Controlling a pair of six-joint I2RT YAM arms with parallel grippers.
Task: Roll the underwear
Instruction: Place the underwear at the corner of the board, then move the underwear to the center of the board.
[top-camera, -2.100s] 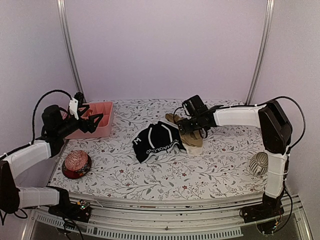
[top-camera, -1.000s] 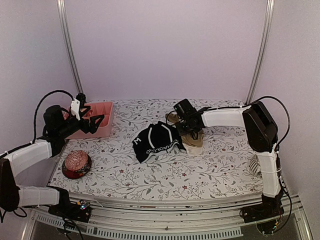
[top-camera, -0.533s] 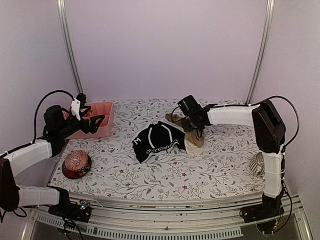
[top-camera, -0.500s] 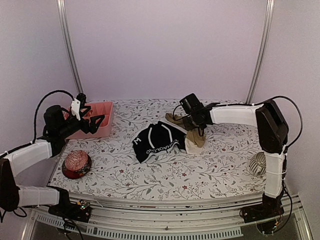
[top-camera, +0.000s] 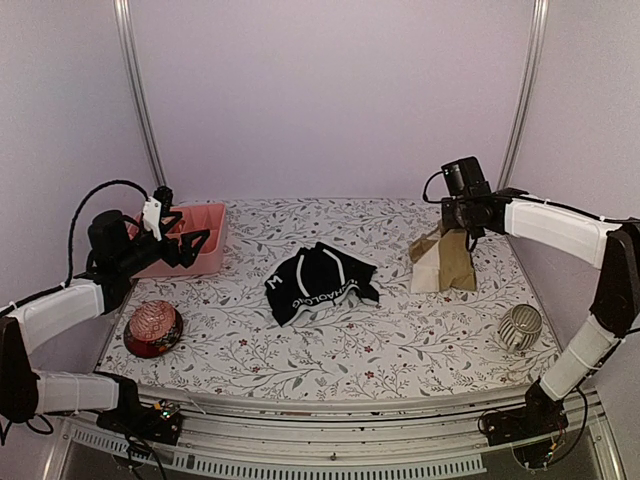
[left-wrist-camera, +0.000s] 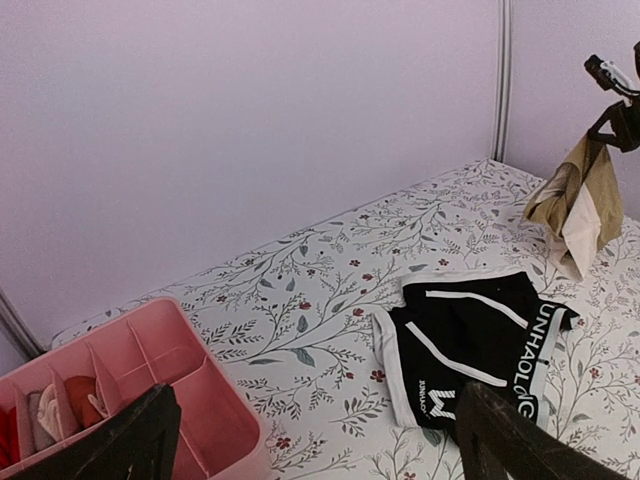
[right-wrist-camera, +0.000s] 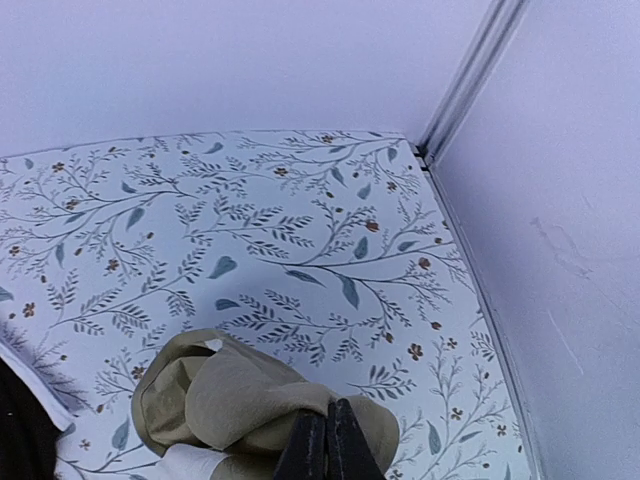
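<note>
The black underwear (top-camera: 320, 283) with a white-lettered waistband lies crumpled at the middle of the table; in the left wrist view it (left-wrist-camera: 480, 340) sits lower right. The tan underwear (top-camera: 445, 262) hangs over the right side of the table, its lower edge near the cloth. My right gripper (top-camera: 463, 230) is shut on its top fold; the right wrist view shows the closed tips (right-wrist-camera: 327, 440) pinching the tan underwear (right-wrist-camera: 230, 400). My left gripper (top-camera: 195, 240) hovers open by the pink tray, with nothing between its fingers (left-wrist-camera: 140, 440).
A pink compartment tray (top-camera: 212, 262) holding small items stands at the back left, also in the left wrist view (left-wrist-camera: 215, 425). A dark red bowl (top-camera: 152, 328) sits front left. A pale ribbed cup (top-camera: 520, 326) lies front right. The right wall (right-wrist-camera: 560, 250) is close to the hanging cloth.
My right gripper has lifted the tan underwear away from beside the black one and carried it up and to the right. The left arm has not moved.
</note>
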